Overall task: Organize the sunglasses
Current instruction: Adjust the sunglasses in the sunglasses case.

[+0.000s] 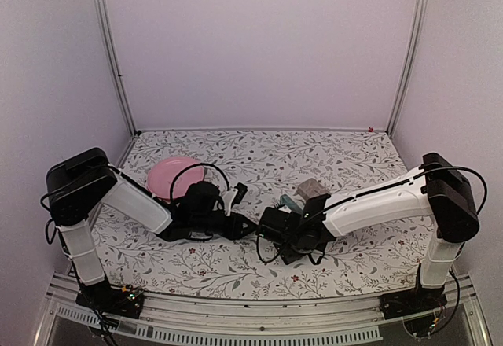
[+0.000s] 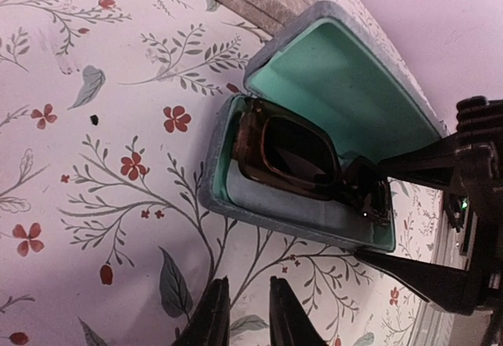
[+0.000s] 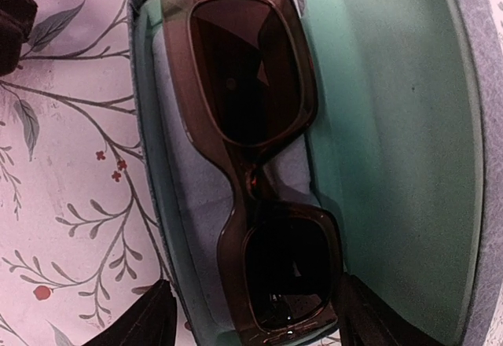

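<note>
A dark-framed pair of sunglasses with reddish-brown lenses lies folded in an open blue-grey case with a teal lining, on a pale blue cloth. My right gripper stands open across the near end of the case. One finger is outside the front wall and the other is on the lid side, and the sunglasses' end lies between them. In the left wrist view the sunglasses and case lie just ahead of my left gripper. Its fingers are a narrow gap apart with nothing between them, low over the tablecloth.
A grey-brown case lies closed just behind the open case. A pink plate sits at the left by the left arm. Both grippers nearly meet at the table's middle front.
</note>
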Controlling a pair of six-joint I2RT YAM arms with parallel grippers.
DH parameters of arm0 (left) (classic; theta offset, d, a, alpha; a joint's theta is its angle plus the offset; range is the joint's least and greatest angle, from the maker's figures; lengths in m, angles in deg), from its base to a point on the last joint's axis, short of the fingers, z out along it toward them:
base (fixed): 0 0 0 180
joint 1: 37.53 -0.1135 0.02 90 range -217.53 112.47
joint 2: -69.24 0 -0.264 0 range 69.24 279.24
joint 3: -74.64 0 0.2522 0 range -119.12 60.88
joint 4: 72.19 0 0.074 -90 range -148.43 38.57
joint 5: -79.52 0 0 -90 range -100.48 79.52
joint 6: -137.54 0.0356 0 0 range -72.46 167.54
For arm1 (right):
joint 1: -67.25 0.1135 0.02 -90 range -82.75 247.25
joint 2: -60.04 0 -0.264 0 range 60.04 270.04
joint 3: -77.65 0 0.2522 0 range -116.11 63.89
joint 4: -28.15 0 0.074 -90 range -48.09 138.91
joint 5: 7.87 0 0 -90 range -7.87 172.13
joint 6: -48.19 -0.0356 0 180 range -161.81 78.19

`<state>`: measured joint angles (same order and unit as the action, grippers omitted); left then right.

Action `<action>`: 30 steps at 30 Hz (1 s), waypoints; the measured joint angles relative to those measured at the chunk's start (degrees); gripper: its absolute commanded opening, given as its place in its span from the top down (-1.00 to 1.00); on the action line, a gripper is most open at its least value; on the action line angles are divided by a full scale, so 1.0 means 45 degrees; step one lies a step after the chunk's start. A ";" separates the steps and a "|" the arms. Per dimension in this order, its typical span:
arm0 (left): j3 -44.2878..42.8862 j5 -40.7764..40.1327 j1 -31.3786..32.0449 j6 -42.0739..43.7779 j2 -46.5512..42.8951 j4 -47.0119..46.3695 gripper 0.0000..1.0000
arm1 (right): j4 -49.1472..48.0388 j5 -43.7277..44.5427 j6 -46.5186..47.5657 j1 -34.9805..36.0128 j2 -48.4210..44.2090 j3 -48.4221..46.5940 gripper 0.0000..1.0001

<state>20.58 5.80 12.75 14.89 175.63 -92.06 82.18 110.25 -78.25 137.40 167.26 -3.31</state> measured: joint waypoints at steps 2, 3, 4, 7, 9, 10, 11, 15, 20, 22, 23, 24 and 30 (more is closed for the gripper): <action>0.0044 0.0000 0.0000 0.0000 0.0000 -0.0039 0.60 | 0.0000 -0.0049 0.0005 0.0019 0.0000 0.0000 -0.41; 0.0068 0.0000 0.0000 0.0000 0.0000 -0.0044 0.60 | 0.0000 -0.0083 0.0010 0.0019 0.0000 0.0000 -0.41; 0.0097 0.0005 0.0000 -0.0005 0.0000 -0.0044 0.60 | -0.0005 -0.0117 0.0010 0.0019 0.0000 0.0000 -0.41; 0.0146 0.0005 -0.0005 -0.0015 0.0000 -0.0044 0.60 | -0.0005 -0.0185 0.0015 0.0019 0.0000 0.0000 -0.48; 0.0146 0.0005 -0.0010 -0.0034 0.0000 -0.0053 0.60 | 0.0000 -0.0189 0.0015 0.0019 0.0000 -0.0005 -0.55; 0.0151 0.0005 -0.0015 -0.0039 0.0000 -0.0058 0.60 | 0.0000 -0.0194 -0.0005 0.0019 0.0000 -0.0005 -0.57; 0.0151 0.0010 -0.0015 -0.0039 0.0000 -0.0058 0.60 | 0.0010 -0.0189 0.0005 0.0019 0.0000 -0.0010 -0.58; 0.0155 0.0010 -0.0015 -0.0044 0.0000 -0.0083 0.60 | 0.0063 -0.0180 -0.0015 0.0024 0.0000 -0.0010 -0.61; 0.0155 0.0010 -0.0015 -0.0044 0.0000 -0.0087 0.60 | 0.0107 -0.0170 -0.0019 0.0058 0.0000 -0.0010 -0.64; 0.0155 0.0010 -0.0015 -0.0044 0.0000 -0.0087 0.60 | 0.0165 -0.0170 -0.0019 0.0083 0.0000 -0.0053 -0.66; 0.0155 0.0010 -0.0015 -0.0044 0.0000 -0.0087 0.60 | 0.0228 -0.0170 -0.0019 0.0097 0.0000 -0.0155 -0.67; 0.0155 0.0010 -0.0015 -0.0044 0.0000 -0.0087 0.60 | 0.0277 -0.0146 -0.0024 0.0107 -0.0005 -0.0291 -0.68; 0.0155 0.0010 -0.0015 -0.0049 0.0000 -0.0087 0.60 | 0.0291 0.0024 -0.0019 0.0272 -0.0083 -0.0869 -0.70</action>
<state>21.28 5.84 12.69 14.68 175.63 -92.45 83.49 110.36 -78.34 138.63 166.88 -7.22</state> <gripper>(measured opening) 0.199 0.849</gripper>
